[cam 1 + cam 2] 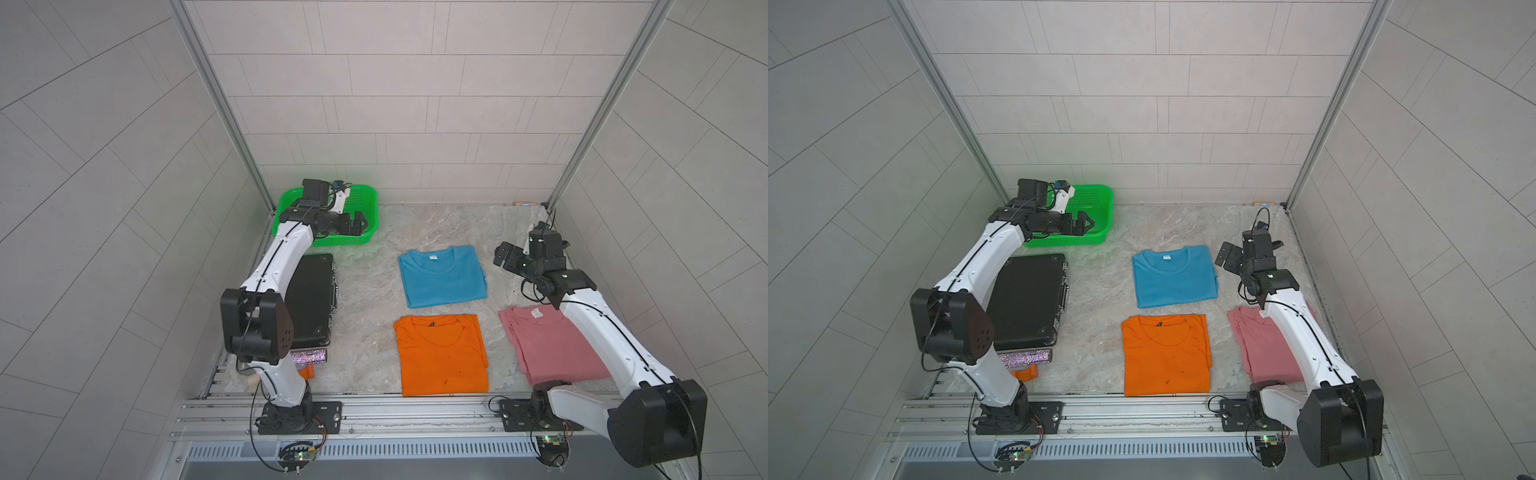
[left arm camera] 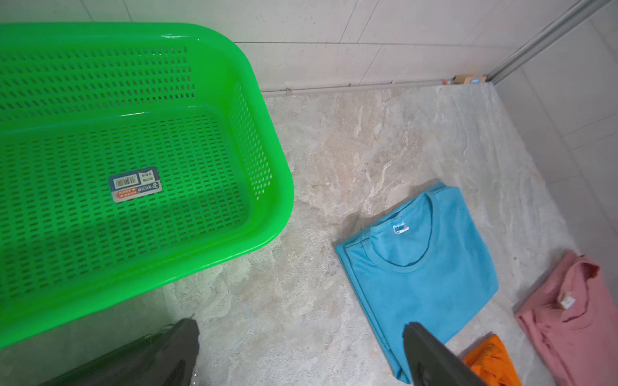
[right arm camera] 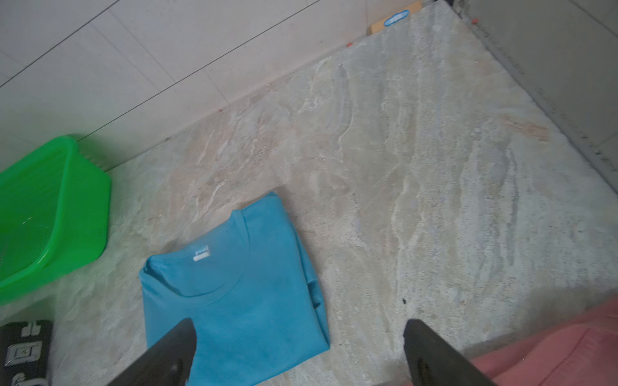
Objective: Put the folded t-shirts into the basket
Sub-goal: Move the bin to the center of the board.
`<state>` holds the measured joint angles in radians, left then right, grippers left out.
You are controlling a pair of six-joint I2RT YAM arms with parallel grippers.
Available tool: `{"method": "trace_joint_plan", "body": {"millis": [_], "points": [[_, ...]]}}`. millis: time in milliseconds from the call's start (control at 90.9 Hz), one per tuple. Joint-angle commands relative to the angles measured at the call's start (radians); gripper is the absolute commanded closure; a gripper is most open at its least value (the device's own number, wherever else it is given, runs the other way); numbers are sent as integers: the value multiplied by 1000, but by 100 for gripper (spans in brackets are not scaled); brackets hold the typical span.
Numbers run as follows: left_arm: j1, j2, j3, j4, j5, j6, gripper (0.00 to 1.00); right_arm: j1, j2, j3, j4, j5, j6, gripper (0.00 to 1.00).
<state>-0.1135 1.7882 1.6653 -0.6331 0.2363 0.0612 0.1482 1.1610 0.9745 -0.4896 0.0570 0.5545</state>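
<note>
Blue t-shirt [image 1: 442, 276], orange t-shirt [image 1: 442, 355] and pink t-shirt [image 1: 544, 349] all lie folded flat on the marbled desk [image 1: 374, 270], neck openings toward the back wall [image 1: 415, 124]. None of them is in the basket [image 1: 365, 192]. The blue one lies farthest back, near the middle. The orange one is just in front of it, with a strip of bare desk between them. The pink one is to the right of the orange one, and the right arm [image 1: 602, 340] crosses over part of it.

The green basket stands in the far left corner against the wall, with a small label [image 2: 135, 184] on its perforated floor. A black case [image 1: 311, 299] lies just in front of it.

The left end effector [image 1: 360, 222] hovers over the right part of the basket. Its fingers [image 2: 434, 357] are spread wide and hold nothing. The right end effector [image 1: 503, 255] hangs above the desk just right of the blue t-shirt, also wide and holding nothing. In the right wrist view, one finger [image 3: 167, 351] shows over the blue cloth and the other near the pink cloth.
</note>
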Motion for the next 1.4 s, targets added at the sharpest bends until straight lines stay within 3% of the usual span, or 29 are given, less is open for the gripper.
{"method": "trace_joint_plan", "body": {"millis": [0, 253, 462, 528, 836, 1067, 1233, 1387], "points": [[-41, 91, 93, -88, -61, 17, 8, 28, -13, 16, -40, -51, 27, 0], [-100, 340, 346, -162, -38, -5, 6, 117, -43, 19, -126, -118, 52, 0], [-112, 492, 473, -96, -220, -67, 4, 152, -75, -23, -146, -136, 82, 0], [-118, 536, 516, -109, -225, -76, 4, 152, -80, -28, -158, -130, 85, 0], [-173, 643, 633, -124, 71, -88, 4, 154, -68, -32, -137, -124, 97, 0], [-260, 673, 712, -100, 122, -155, 4, 151, -10, -4, -146, -83, 84, 0], [-321, 673, 728, -69, 219, -214, 4, 120, 0, 14, -169, -21, 99, 0], [-327, 619, 686, -45, 282, -304, 5, 61, 39, 46, -160, -108, 84, 0]]}}
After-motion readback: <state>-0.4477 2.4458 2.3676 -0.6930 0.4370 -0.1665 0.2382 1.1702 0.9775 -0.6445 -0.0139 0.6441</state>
